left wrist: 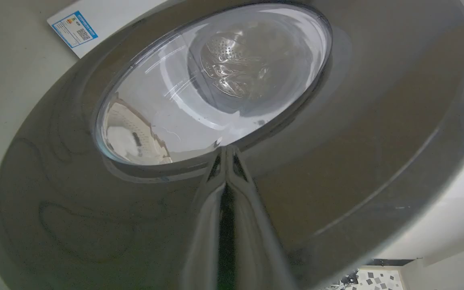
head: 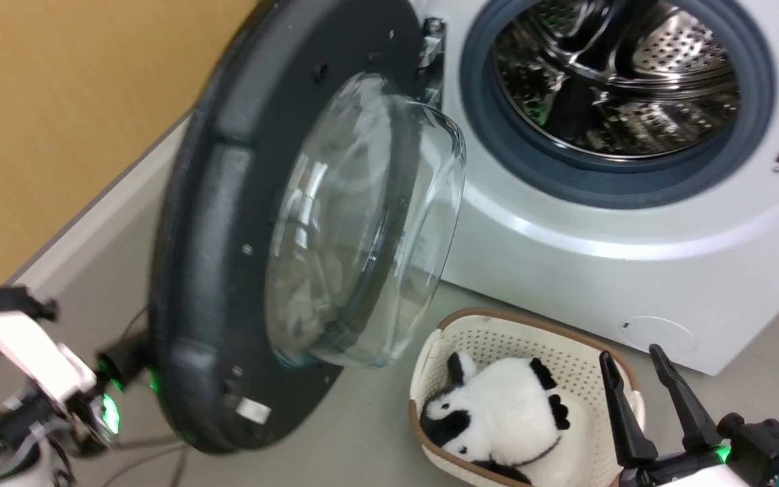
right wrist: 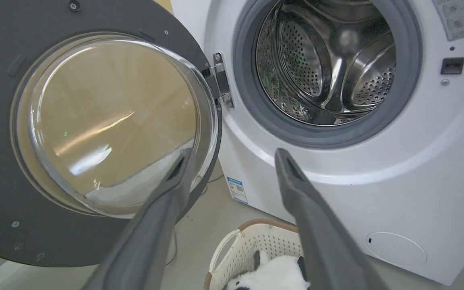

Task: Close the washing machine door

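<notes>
washing machine door [head: 207, 270] wide open at 9 o'clock, washing machine [head: 565, 264] at 1; left gripper [left wrist: 226, 155] pressed together, tips on its glossy outer rim [left wrist: 336, 161], right gripper [head: 631, 355] spread at 5; door looks heavy, stiff, slick, so push rim opposite hinge [head: 431, 47], not the glass [head: 362, 223].

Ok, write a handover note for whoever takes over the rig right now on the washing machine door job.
Left gripper: shut, tips against the washing machine door on its glossy outer rim, beside the glass.
Right gripper: open, holding nothing, above the basket.
Door: open, swung well off the washing machine, drum exposed.
Done: contact made behind the door.
Left: push it round until it shuts.
</notes>
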Motion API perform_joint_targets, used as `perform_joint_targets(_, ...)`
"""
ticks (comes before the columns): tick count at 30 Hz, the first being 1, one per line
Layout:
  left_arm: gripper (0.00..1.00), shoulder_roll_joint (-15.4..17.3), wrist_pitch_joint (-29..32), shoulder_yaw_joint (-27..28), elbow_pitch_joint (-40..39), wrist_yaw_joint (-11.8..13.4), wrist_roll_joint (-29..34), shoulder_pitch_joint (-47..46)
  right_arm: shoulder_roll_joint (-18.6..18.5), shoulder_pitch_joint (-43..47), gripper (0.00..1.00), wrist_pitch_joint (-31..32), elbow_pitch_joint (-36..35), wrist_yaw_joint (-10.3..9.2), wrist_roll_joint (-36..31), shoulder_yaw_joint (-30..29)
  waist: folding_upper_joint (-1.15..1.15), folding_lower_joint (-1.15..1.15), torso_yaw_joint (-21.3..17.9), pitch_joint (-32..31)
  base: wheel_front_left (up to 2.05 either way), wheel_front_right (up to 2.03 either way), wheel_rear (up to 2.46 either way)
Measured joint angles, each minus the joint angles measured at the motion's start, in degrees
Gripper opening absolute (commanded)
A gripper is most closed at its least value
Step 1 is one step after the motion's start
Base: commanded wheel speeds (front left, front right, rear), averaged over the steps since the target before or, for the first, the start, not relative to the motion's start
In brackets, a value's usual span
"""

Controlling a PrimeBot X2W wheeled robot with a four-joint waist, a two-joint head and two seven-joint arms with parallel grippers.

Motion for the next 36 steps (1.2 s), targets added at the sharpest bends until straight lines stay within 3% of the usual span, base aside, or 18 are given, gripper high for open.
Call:
perform_joint_targets(5, 0.00, -2.77, 2.74, -3.85, -8.04, 1.15, -1.23, 6.92, 0.52, 0.65, 1.00, 0.00, 0.27, 0.00, -0.01, -0.70, 0.00, 0.00, -2.59, -0.85, 0.00, 0.00, 0.00)
perform_joint_targets(12, 0.00, -3.71, 1.86, -12.20, -14.46, 2.20, -4.82, 14.11, 0.75, 0.79, 1.00, 0.01, 0.40, 0.00, -0.11, -1.23, 0.00, 0.00, -7.32, -1.18, 0.00, 0.00, 0.00)
perform_joint_targets(16, 0.00, -3.91, -4.12, -20.38, -16.14, 1.96, -9.14, 17.23, 0.80, 0.74, 1.00, 0.01, 0.46, 0.00, -0.14, -1.21, 0.00, 0.00, -11.49, -0.89, 0.00, 0.00, 0.00)
perform_joint_targets(22, 0.00, -4.02, -15.00, -28.05, -14.33, 0.25, -11.52, 17.89, 0.81, 0.47, 1.00, 0.00, 0.53, 0.00, -0.14, -1.30, 0.00, 0.00, -17.31, 0.05, 0.00, 0.00, 0.00)
perform_joint_targets(28, 0.00, -4.02, -26.54, -34.05, -9.99, -2.03, -12.36, 15.74, 0.74, 0.22, 1.00, 0.00, 0.59, 0.00, -0.13, -1.33, 0.00, 0.00, -23.56, 1.11, 0.00, 0.00, 0.00)
perform_joint_targets(36, 0.00, -4.10, -42.20, -39.61, -3.70, -2.94, -12.27, 9.07, 0.73, -0.28, 1.00, 0.00, 0.57, 0.00, 0.03, -1.63, 0.00, 0.00, -31.24, 2.64, 0.00, 0.00, 0.00)
